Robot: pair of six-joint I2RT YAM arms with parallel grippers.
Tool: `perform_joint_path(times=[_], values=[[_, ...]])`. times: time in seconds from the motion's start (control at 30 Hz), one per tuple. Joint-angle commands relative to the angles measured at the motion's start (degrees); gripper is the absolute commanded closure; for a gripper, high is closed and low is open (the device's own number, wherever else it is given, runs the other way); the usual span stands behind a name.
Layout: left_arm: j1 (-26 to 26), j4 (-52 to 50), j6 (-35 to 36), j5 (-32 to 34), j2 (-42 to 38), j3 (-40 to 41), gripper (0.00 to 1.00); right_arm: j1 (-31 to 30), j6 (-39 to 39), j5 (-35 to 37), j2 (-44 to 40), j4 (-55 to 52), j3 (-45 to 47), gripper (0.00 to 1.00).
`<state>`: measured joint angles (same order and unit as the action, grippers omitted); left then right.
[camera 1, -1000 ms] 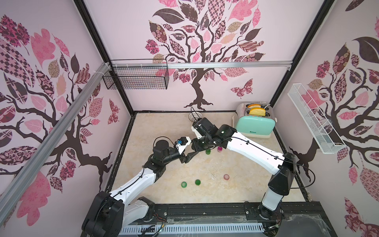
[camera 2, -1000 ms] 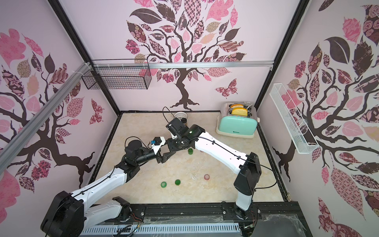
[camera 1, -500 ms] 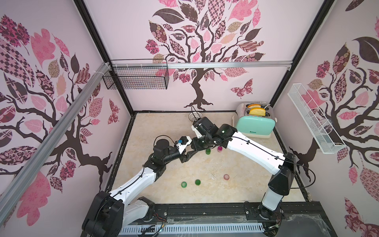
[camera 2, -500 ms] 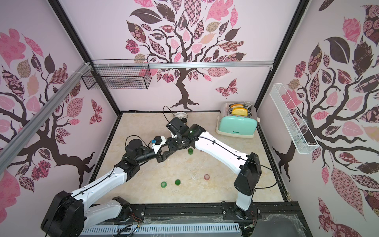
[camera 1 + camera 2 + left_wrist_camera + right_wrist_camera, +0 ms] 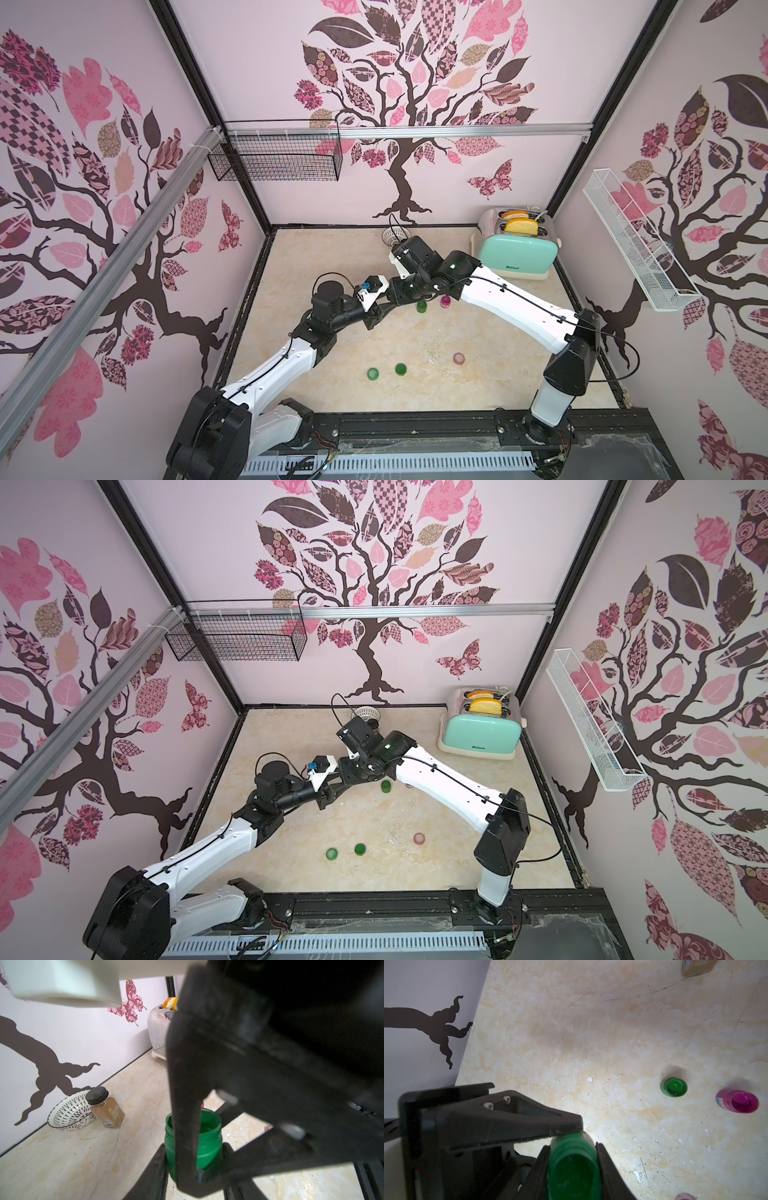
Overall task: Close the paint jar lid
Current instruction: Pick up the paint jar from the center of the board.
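Well, I see the open green jar (image 5: 208,1136) mid-table, pinched between the fingers of the right gripper (image 5: 573,1147). The left gripper (image 5: 193,1147) is still closing around it. A second jar (image 5: 421,306) stands just right. Two green lids (image 5: 373,374) lie nearer me, close together.

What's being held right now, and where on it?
The open green paint jar: right gripper clamps its body, and left gripper is still closing around it.

"GROUND" on spice jar (image 5: 106,1110) label, toaster (image 5: 515,253) brand too small
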<state>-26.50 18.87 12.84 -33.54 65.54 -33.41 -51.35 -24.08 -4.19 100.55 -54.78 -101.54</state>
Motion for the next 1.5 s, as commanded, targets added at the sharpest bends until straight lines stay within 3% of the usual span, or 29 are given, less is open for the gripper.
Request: perform_joint_path(times=[0.0,0.3,0.97,1.33,1.47], values=[[-0.06,1.08,-0.62,-0.25,0.11,-1.42,0.62,-0.59,0.0,-1.07,-0.17,0.65,-1.09,0.74],[-0.08,2.75,-0.71,-0.08,-0.84,-0.89,0.65,-0.59,-0.39,-1.35,0.18,1.16,-0.94,0.74],[-0.08,7.47,-1.68,1.15,-2.77,1.31,0.59,-0.66,-2.43,-2.4,-0.49,3.59,0.54,0.74],[-0.12,8.0,-1.72,0.36,-3.13,1.49,0.7,-0.59,-3.34,-3.58,-0.62,4.74,1.34,0.74],[-0.12,8.28,-1.26,0.2,-3.47,1.77,0.77,-0.61,-3.45,-3.34,-0.5,4.87,1.25,0.69]])
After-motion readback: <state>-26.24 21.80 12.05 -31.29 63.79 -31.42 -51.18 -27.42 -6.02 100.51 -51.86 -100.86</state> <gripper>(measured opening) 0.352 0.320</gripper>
